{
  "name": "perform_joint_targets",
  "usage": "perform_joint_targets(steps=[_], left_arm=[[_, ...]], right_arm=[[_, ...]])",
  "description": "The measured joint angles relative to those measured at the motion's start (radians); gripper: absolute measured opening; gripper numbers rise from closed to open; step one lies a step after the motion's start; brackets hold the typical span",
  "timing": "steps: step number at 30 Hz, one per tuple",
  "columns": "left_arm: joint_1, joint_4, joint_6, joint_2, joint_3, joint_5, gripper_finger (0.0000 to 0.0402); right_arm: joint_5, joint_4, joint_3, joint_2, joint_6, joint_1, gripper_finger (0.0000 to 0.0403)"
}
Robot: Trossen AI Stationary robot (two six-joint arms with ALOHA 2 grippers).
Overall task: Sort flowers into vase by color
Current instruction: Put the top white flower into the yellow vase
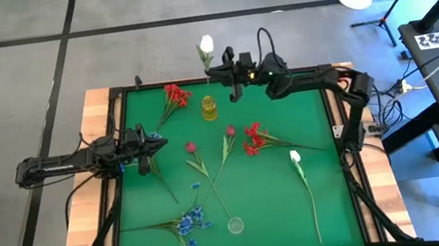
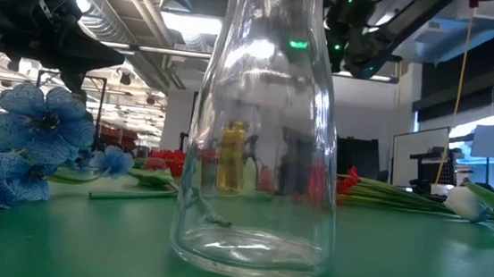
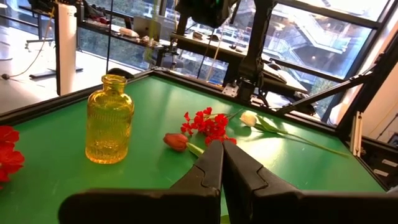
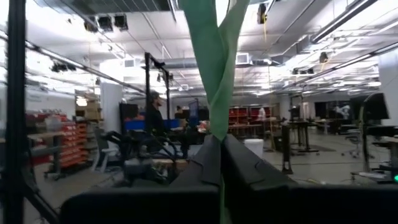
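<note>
My right gripper (image 1: 213, 76) is above the table's far edge, shut on a white flower (image 1: 207, 45) whose bud points beyond that edge. A yellow vase (image 1: 209, 107) stands just nearer, and a clear vase (image 1: 235, 225) stands near the front edge. Lying flat on the green mat are two red clusters (image 1: 173, 95) (image 1: 251, 140), two red buds (image 1: 190, 147) (image 1: 230, 130), a white bud (image 1: 295, 157) and blue flowers (image 1: 190, 222). My left gripper (image 1: 156, 140) waits shut at the table's left side. My right gripper pinches the white flower's leafy green stem (image 4: 214, 118) between its two fingers, some way below the bud. The fingers come from the table's right, slanting upward and lying across the stem. The flower is lifted clear of the table, its stem and bud rising past the fingertips.
A black frame (image 1: 118, 92) rims the green mat. The long stems of the lying flowers cross the mat's middle (image 1: 209, 175). In the low view the clear vase (image 2: 261, 131) fills the foreground with the yellow vase (image 2: 232, 155) behind it.
</note>
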Motion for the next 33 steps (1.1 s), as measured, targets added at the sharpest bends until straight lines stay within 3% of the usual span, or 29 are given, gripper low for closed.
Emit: perform_joint_targets(steps=[9, 25, 33], left_arm=[[0.000, 0.000, 0.000, 0.000, 0.000, 0.000, 0.0000], [0.000, 0.000, 0.000, 0.000, 0.000, 0.000, 0.0000], [0.000, 0.000, 0.000, 0.000, 0.000, 0.000, 0.0000]], right_arm=[[0.008, 0.009, 0.013, 0.057, 0.002, -0.053, 0.0001], [0.024, 0.054, 0.073, 0.160, 0.041, -0.049, 0.0001], [0.025, -0.091, 0.074, 0.171, 0.112, -0.050, 0.0014]])
